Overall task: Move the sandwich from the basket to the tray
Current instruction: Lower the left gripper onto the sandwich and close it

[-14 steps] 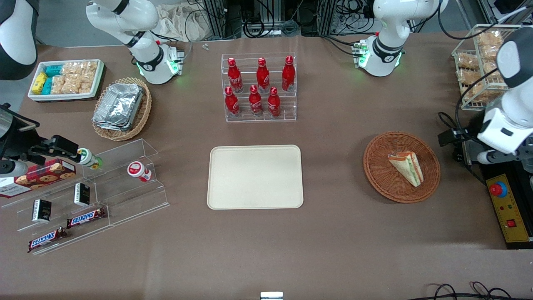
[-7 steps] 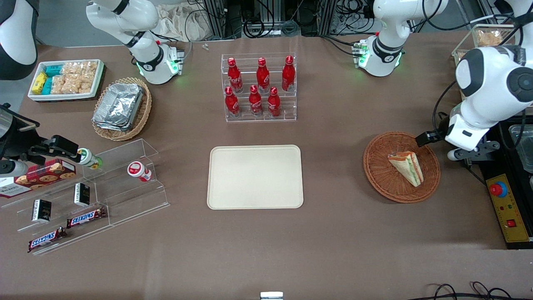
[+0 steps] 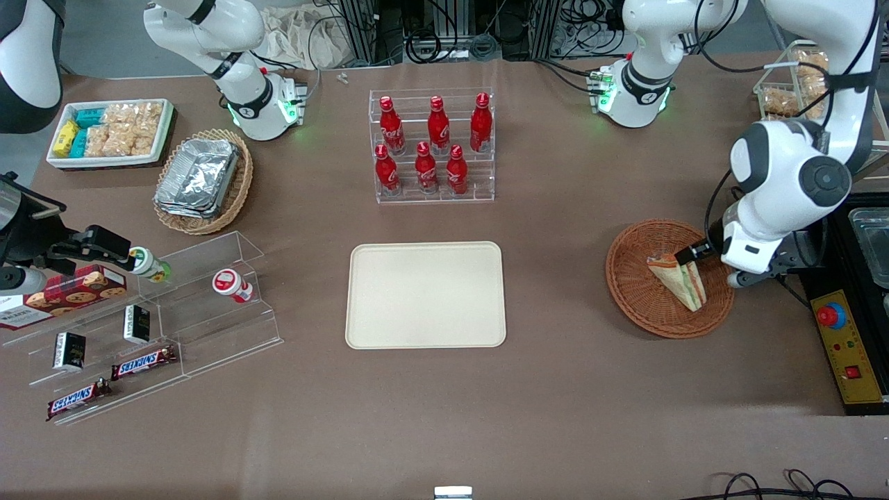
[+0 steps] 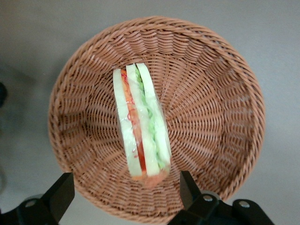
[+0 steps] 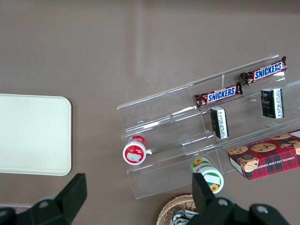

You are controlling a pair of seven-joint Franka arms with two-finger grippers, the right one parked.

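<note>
- Spanning the whole front view, the brown surface (image 3: pixel 555 389) carries every item pictured.
- Lying flat near the middle of the surface, the cream tray (image 3: pixel 426 294) sits nearer the front camera than the clear rack of red bottles (image 3: pixel 432 146).
- Sitting toward the working arm's end of the surface, well apart from the tray, is the round reddish-brown basket (image 3: pixel 639 305).
- Hovering over the basket is the left arm's end effector (image 4: pixel 124 197), its two dark fingers (image 4: pixel 58 194) spread wide and released, gripping nothing.
- Resting inside the basket is the wrapped sandwich (image 3: pixel 677 278), its red, orange and green filling layers facing upward; in the left wrist view the sandwich (image 4: pixel 140 133) lies between the spread fingers' line, untouched by either.
</note>
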